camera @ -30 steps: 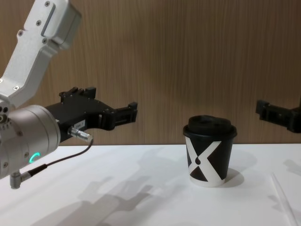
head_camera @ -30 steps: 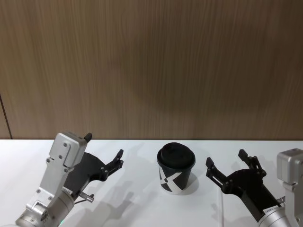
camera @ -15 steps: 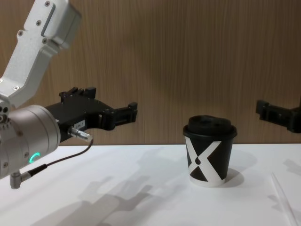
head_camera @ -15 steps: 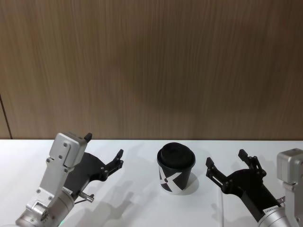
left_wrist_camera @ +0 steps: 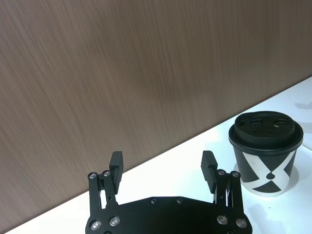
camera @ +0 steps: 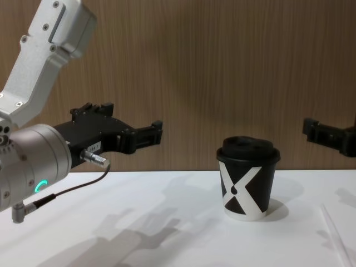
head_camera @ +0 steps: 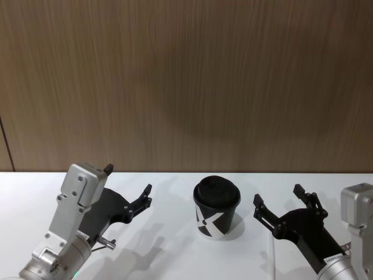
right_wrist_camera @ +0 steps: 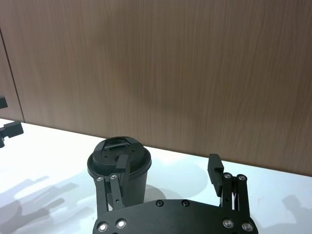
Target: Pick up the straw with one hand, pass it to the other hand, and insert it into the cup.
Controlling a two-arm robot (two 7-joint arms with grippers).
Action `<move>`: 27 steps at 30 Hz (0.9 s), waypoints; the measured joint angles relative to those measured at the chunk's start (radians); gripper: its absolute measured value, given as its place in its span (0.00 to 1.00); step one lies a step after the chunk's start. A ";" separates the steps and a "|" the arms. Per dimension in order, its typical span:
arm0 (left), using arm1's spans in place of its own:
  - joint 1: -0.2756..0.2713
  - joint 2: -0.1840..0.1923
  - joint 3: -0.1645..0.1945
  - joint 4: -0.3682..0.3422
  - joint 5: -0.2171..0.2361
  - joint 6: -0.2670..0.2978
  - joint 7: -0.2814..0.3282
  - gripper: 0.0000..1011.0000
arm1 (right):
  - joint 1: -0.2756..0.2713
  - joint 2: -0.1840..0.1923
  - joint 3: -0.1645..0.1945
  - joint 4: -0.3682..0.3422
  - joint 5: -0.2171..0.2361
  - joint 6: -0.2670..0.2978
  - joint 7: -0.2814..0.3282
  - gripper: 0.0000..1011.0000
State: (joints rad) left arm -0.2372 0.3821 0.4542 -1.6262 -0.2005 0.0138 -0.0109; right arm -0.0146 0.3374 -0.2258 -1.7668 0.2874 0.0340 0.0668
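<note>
Head view: nothing has moved; my left pincer [head_camera: 128, 179] and right pincer [head_camera: 278, 196] hang open, flanking the cup [head_camera: 217, 209]. The straw [camera: 334, 229] lies untouched on the table [camera: 139, 222], so the pickup hasn't begun.

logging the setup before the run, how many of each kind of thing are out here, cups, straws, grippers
cup: 1
straw: 1, lying on the table
grippers: 2, left gripper and right gripper, both open
total: 4
</note>
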 joint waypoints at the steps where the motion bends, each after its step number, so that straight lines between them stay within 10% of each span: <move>1: 0.000 0.000 0.000 0.000 0.000 0.000 0.000 0.99 | 0.000 0.000 0.000 0.000 0.000 0.000 0.000 0.99; 27: 0.000 0.000 0.000 0.000 0.000 0.000 0.000 0.99 | 0.000 0.000 0.000 0.000 0.000 0.000 0.000 0.99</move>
State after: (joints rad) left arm -0.2372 0.3821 0.4542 -1.6262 -0.2004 0.0138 -0.0110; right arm -0.0146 0.3374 -0.2259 -1.7667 0.2874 0.0340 0.0668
